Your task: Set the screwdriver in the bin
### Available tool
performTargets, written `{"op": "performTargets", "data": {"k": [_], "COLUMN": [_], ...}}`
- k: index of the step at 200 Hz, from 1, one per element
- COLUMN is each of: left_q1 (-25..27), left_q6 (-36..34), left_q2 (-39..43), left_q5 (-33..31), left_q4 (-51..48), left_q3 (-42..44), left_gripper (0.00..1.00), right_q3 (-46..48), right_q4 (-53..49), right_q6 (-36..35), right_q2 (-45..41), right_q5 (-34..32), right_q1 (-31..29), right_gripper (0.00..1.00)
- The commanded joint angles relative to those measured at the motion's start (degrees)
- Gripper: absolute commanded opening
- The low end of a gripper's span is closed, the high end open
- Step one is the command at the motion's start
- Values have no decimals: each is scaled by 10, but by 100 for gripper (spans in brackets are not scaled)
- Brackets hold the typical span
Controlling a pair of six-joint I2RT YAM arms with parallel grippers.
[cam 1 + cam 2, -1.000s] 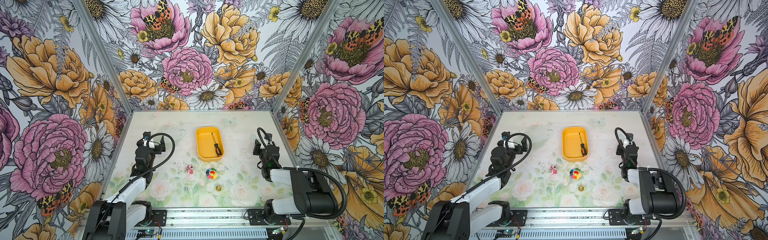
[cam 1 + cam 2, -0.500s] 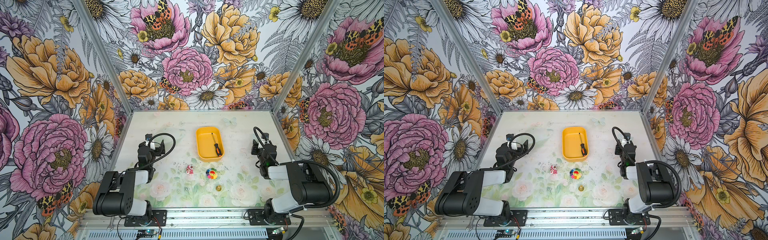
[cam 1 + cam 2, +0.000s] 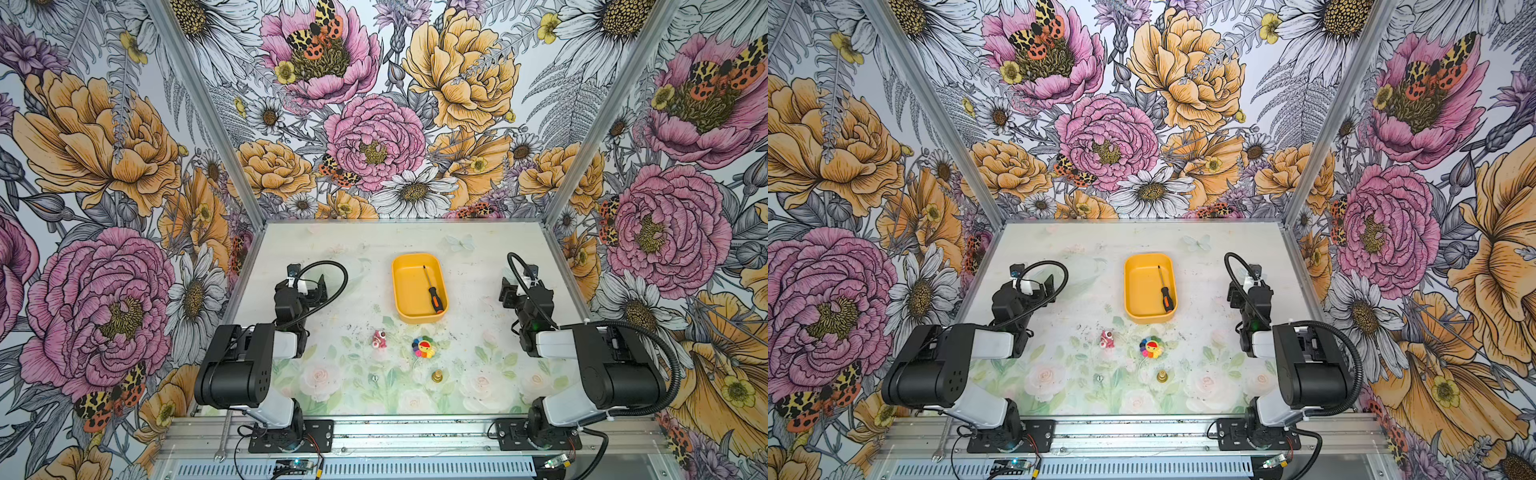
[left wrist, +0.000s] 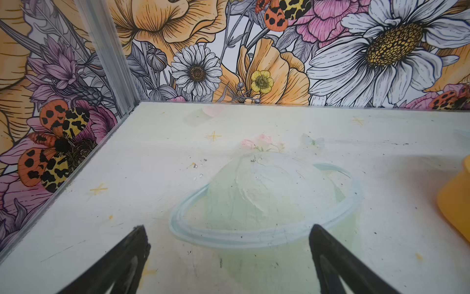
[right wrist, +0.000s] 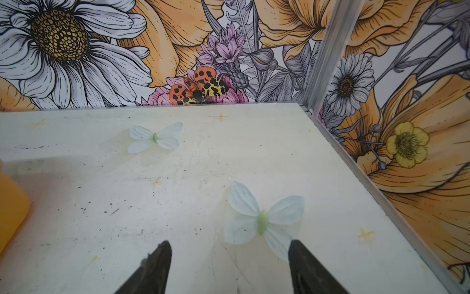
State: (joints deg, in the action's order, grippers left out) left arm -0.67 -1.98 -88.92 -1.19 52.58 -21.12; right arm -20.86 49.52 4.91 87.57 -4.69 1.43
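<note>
The screwdriver [image 3: 434, 300] [image 3: 1166, 298], with a black-and-orange handle and a thin dark shaft, lies inside the yellow-orange bin [image 3: 409, 286] [image 3: 1142, 286] along its right wall, in both top views. No gripper touches it. My left gripper [image 3: 309, 286] [image 3: 1038, 287] [image 4: 228, 229] hovers low over the table, left of the bin, open and empty. My right gripper [image 3: 513, 289] [image 3: 1241, 293] [image 5: 229, 243] is right of the bin, open with only bare table between its fingers. A sliver of the bin's wall [image 4: 457, 203] [image 5: 10, 203] shows in each wrist view.
In front of the bin lie a small pink toy [image 3: 379, 338], a multicoloured flower toy [image 3: 423, 348] and a little brass piece [image 3: 436, 376]. A silver wrench [image 3: 220, 432] rests on the front rail. Flowered walls enclose three sides of the table.
Both arms have folded back toward their bases, the left one most visibly. The right gripper's jaws have opened. The screwdriver and bin have not moved.
</note>
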Motion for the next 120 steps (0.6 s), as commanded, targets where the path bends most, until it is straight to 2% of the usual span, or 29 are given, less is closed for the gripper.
{"op": "performTargets", "data": {"k": [1,10,17,20,120], "left_q1": [-4,-4,-4,-4,-5], "left_q6": [8,8,8,7,8], "left_q2": [2,2,2,2,2], "left_q5": [5,5,5,5,5], "left_q4": [9,9,9,9,10], "left_q3": [-6,-6,-6,-6,-6], "left_gripper": [99,99,99,99,99], "right_q3": [-18,-19,-18,-18,-18], "right_q4": [-5,-6,-5,-5,-7], "right_q6": [-4,-4,-5,-5,-5], "right_q2": [3,3,3,3,3], "right_q5": [-1,-1,-2,-2,0], "right_q1": [-2,-2,-3,-3,-2], "right_gripper": [79,81,98,99,100]}}
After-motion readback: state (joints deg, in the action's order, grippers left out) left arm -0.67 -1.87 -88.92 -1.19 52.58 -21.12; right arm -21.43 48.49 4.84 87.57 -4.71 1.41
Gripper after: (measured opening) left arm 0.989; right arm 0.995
